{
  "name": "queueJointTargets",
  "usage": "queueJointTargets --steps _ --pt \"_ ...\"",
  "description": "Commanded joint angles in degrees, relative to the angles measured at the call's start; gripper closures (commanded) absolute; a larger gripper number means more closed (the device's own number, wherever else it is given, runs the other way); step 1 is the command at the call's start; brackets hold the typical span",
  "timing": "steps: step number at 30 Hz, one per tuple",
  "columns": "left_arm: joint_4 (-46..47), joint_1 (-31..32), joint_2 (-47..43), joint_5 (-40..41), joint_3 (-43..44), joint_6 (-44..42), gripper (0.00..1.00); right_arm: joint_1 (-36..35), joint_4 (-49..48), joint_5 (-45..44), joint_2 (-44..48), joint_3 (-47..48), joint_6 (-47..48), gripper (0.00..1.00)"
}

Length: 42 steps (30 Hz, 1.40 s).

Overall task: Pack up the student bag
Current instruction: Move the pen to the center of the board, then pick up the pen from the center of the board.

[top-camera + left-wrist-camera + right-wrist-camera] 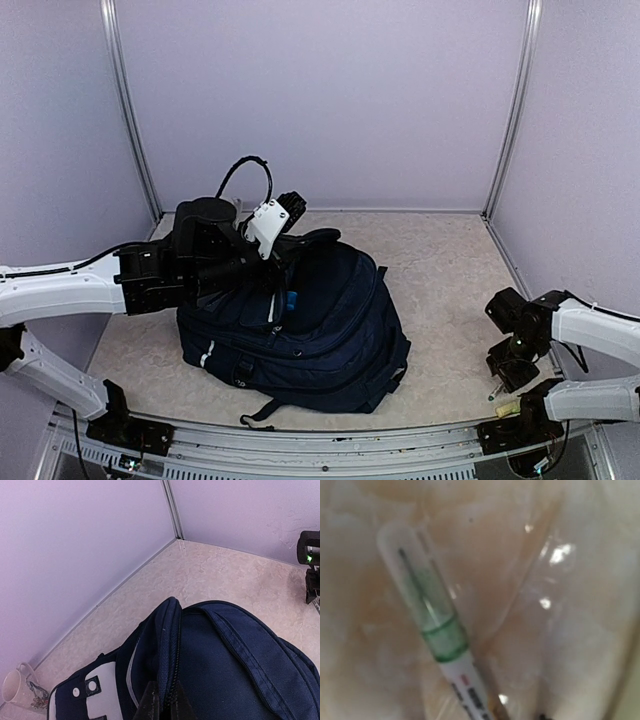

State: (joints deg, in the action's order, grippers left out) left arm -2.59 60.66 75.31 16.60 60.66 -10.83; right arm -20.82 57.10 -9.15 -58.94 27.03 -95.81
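The student bag (320, 320), dark navy, lies in the middle of the table with its white patch with square holes (95, 705) showing. My left gripper (166, 706) is shut on the zipper edge of the bag's main opening and holds it up. Something small and blue (290, 298) shows inside the opening. My right gripper (505, 380) points down at the table at the right, away from the bag. A white pen with a clear green cap (437, 630) lies very close under it, blurred. Its fingers do not show in the right wrist view.
A white mug (15, 690) stands by the back wall behind the bag. Pale walls with metal corner posts (130, 120) close the table on three sides. The table's near edge is a metal rail (330, 440) between the arm bases.
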Motion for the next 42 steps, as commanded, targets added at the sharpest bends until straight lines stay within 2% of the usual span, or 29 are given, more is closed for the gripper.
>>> queueJointTargets --steps 1,3,9,13,16,21,24,28,34,38,42 --pt "7.2 -0.7 -2.3 -0.8 0.4 -1.8 1.0 0.5 -3.7 -0.4 -0.8 -0.5 -1.3 0.5" --pt "6.8 -0.7 -2.0 -0.9 0.6 -1.9 1.0 0.5 -5.0 -0.7 -3.7 -0.4 -0.2 0.51" --pt "6.7 -0.7 -2.3 -0.6 0.6 -2.2 1.0 0.8 -12.9 -4.3 -9.2 0.0 8.0 0.77" --pt "7.0 -0.8 -1.9 -0.9 0.8 -2.3 1.0 0.8 -22.8 -0.5 -12.5 1.1 20.7 0.93" --pt "6.8 -0.9 -1.5 -0.7 0.9 -2.4 1.0 0.8 -28.1 4.3 -16.1 2.9 28.4 1.0" --pt "6.6 -1.0 -1.9 -0.8 0.9 -2.3 1.0 -0.6 -31.1 11.2 -23.4 7.9 40.2 1.0" --pt "6.6 -1.2 -1.7 -0.6 0.9 -2.4 1.0 -3.1 -28.7 12.0 -26.4 13.1 44.0 1.0" --pt "6.1 -1.7 -1.1 -0.8 1.5 -1.6 1.0 -8.0 -25.3 7.4 -23.6 20.7 45.7 1.0" --pt "3.9 -3.3 1.2 -1.5 4.0 -0.7 1.0 -16.3 -29.3 6.9 -16.7 29.6 44.2 1.0" --pt "3.1 -4.5 1.3 -1.5 5.2 0.6 1.0 -26.0 -40.4 8.1 -15.4 33.9 42.9 1.0" --pt "3.4 -4.8 1.2 -2.4 5.6 1.3 1.0 -32.0 -55.6 13.7 -19.2 33.2 35.9 1.0"
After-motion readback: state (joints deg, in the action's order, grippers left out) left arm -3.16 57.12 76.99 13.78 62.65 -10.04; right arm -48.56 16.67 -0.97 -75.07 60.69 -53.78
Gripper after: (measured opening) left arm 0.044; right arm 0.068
